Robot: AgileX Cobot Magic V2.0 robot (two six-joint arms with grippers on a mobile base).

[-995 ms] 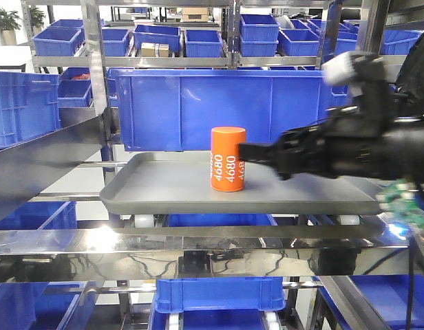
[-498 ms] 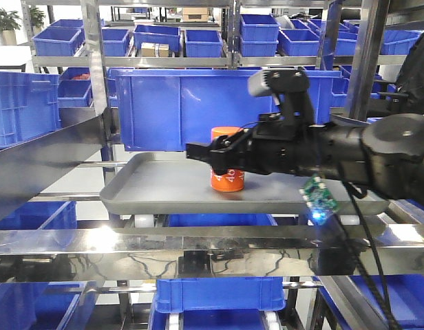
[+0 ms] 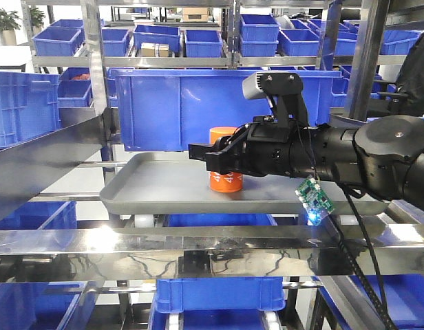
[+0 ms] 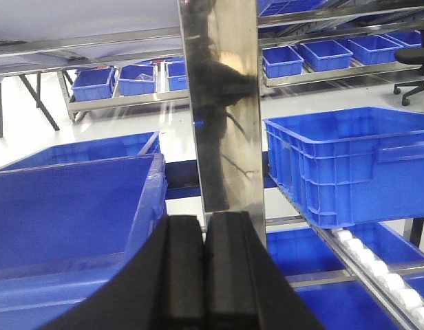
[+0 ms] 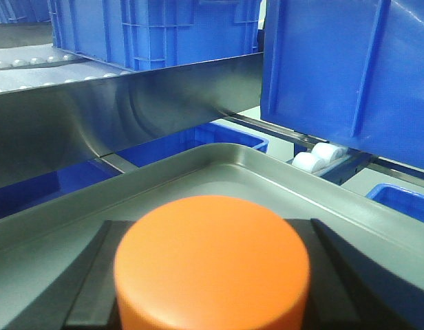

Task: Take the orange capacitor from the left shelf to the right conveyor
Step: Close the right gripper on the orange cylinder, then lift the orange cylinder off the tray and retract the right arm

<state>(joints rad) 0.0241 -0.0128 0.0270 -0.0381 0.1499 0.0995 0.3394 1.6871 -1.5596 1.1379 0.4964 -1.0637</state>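
Note:
The orange capacitor (image 3: 226, 183) stands upright on the grey rimmed tray (image 3: 164, 196) of the left shelf (image 3: 95, 69). My right gripper (image 3: 213, 157) reaches in from the right and crosses the capacitor's middle, hiding its print. In the right wrist view the orange capacitor's flat top (image 5: 212, 261) fills the space between the two black fingers (image 5: 95, 275), which hug its sides above the tray (image 5: 219, 151). My left gripper (image 4: 205, 230) is shut with nothing in it, just in front of a steel post (image 4: 222, 103). The right conveyor is out of view.
A large blue bin (image 3: 171, 103) stands directly behind the tray. A shiny steel rail (image 3: 198, 251) runs across in front, below it. A small green circuit board (image 3: 312, 199) hangs under my right arm. Blue bins (image 4: 350, 165) flank the left gripper.
My right arm swept in from the right until its fingers came round the orange capacitor. Over the last half second it has barely moved. The capacitor stays on the tray.

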